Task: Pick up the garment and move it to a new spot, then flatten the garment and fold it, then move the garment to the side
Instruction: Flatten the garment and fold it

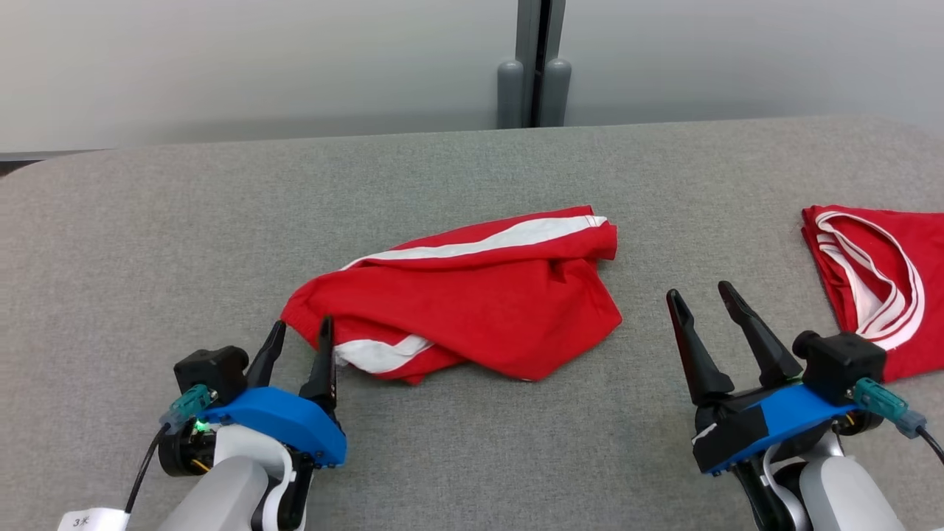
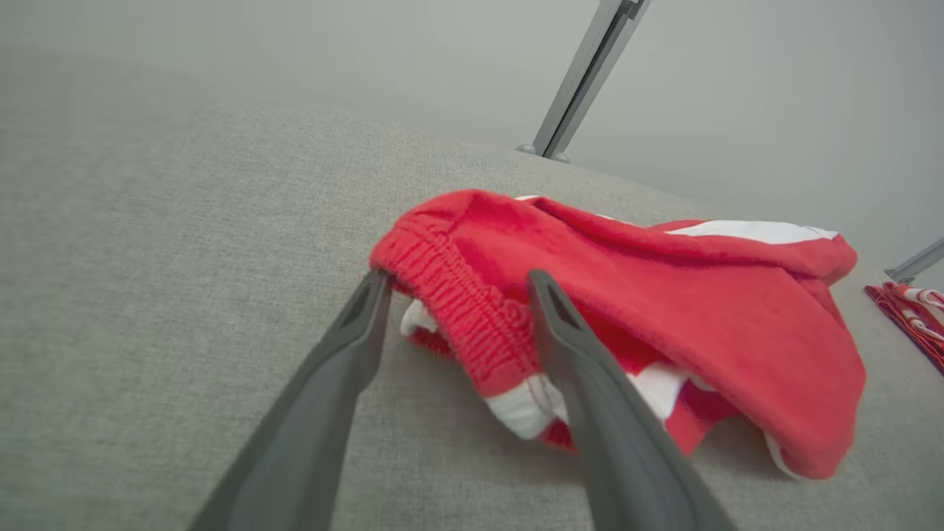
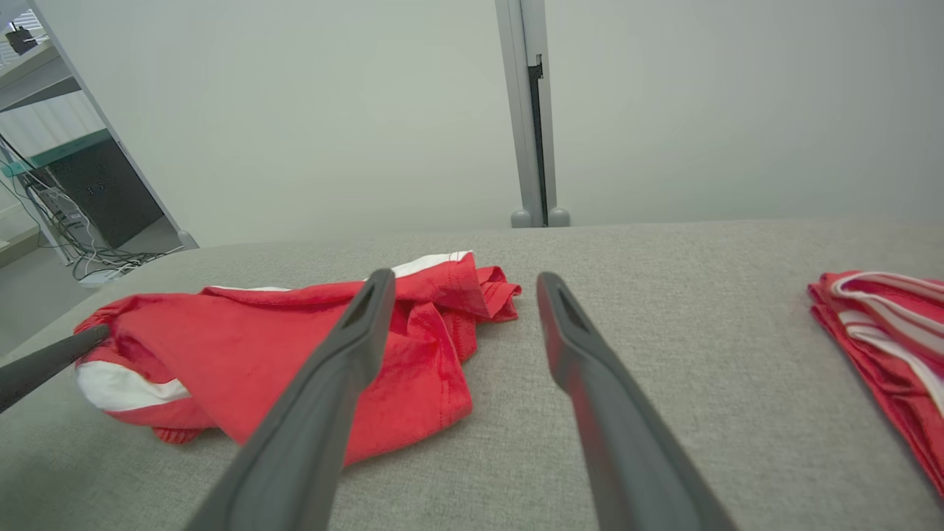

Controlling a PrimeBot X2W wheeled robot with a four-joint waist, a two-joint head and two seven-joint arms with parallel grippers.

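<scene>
Grey tabletop (image 1: 147,221) before us — the red garment (image 1: 479,310) lies crumpled at frame centre, our left hand (image 1: 301,341) unclenched astride its waistband (image 2: 472,324), right hand (image 1: 700,296) spread, empty, lower right.

**Grey Table, Pale Wall and a Folded Garment at the Edge**

A grey fabric-covered table (image 1: 472,457) spans the foreground, its far edge meeting a pale wall (image 1: 221,66). A grey vertical post (image 1: 535,66) with two rounded feet stands at that far edge, near the middle. On the table's right side lies a folded red garment (image 1: 885,287) trimmed with white stripes, partly out of view. Beyond the table's left end, a dark cabinet (image 3: 110,195) stands by loose cables (image 3: 96,262) on the floor.
</scene>
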